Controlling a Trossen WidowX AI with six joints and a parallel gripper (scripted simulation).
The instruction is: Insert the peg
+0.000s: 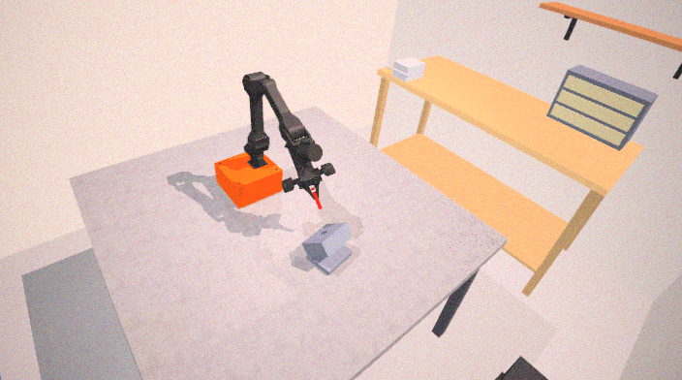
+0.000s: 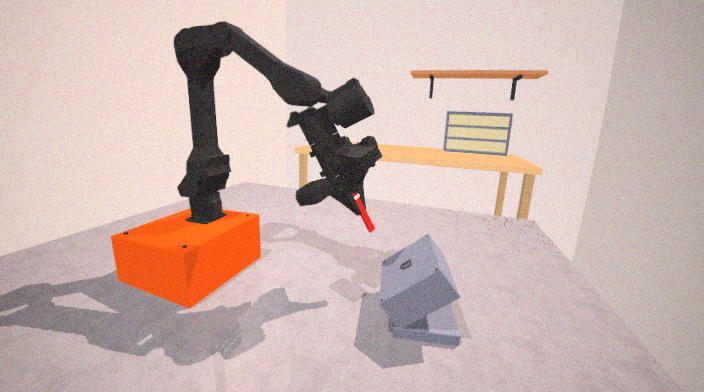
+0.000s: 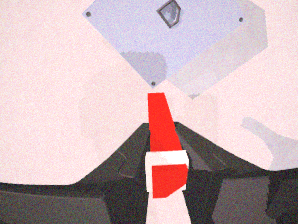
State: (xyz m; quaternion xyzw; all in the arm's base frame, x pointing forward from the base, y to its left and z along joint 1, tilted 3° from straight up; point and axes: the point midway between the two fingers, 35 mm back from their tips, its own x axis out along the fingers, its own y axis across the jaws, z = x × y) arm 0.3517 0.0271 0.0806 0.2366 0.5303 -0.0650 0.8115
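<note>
A red peg (image 1: 317,200) (image 2: 366,216) (image 3: 162,122) with a white band near its top is tilted, its bottom end pointing down and toward the panel. My gripper (image 1: 315,195) (image 2: 359,207) (image 3: 160,129) is shut on the peg and holds it in the air, above and short of the panel. The blue-grey sloped panel (image 1: 337,233) (image 2: 425,263) (image 3: 130,30) stands on the table. Its hole (image 1: 324,231) (image 2: 405,264) (image 3: 170,14) has an angular, several-sided outline and lies beyond the peg's tip in the wrist view. The peg touches nothing but the fingers.
The orange base block (image 1: 251,182) (image 2: 155,258) carries the arm at the table's rear. The panel's foot (image 1: 331,265) (image 2: 430,337) rests on the table (image 1: 201,280). A wooden bench (image 1: 503,104) (image 2: 425,156) with a drawer unit (image 1: 598,109) (image 2: 477,133) stands beyond the table.
</note>
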